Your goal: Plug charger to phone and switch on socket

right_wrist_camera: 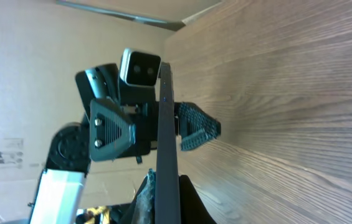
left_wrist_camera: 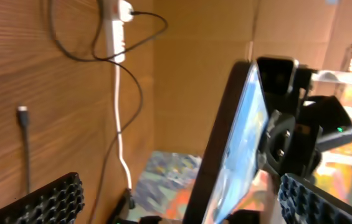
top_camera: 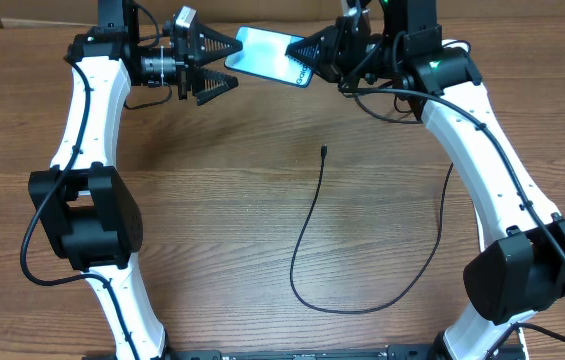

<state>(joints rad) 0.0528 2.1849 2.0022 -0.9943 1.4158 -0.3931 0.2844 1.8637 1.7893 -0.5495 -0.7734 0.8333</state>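
The phone (top_camera: pixel 270 54), blue-teal screen up, is held in the air at the table's far edge by my right gripper (top_camera: pixel 307 58), which is shut on its right end. In the right wrist view the phone (right_wrist_camera: pixel 166 130) is edge-on between the right fingers (right_wrist_camera: pixel 166 202). My left gripper (top_camera: pixel 238 64) is open at the phone's left end; in the left wrist view the phone (left_wrist_camera: pixel 235 143) stands between its spread fingers (left_wrist_camera: pixel 188 200). The charger's black cable (top_camera: pixel 307 240) lies loose on the table, its plug tip (top_camera: pixel 323 152) free. The socket (left_wrist_camera: pixel 118 25) shows only in the left wrist view.
The wooden table (top_camera: pixel 212 220) carries only the cable loop in the middle. A white cord (left_wrist_camera: pixel 118 118) runs from the power strip along the table. A cardboard wall (left_wrist_camera: pixel 194 74) stands behind the table's far edge. Both white arms flank the table.
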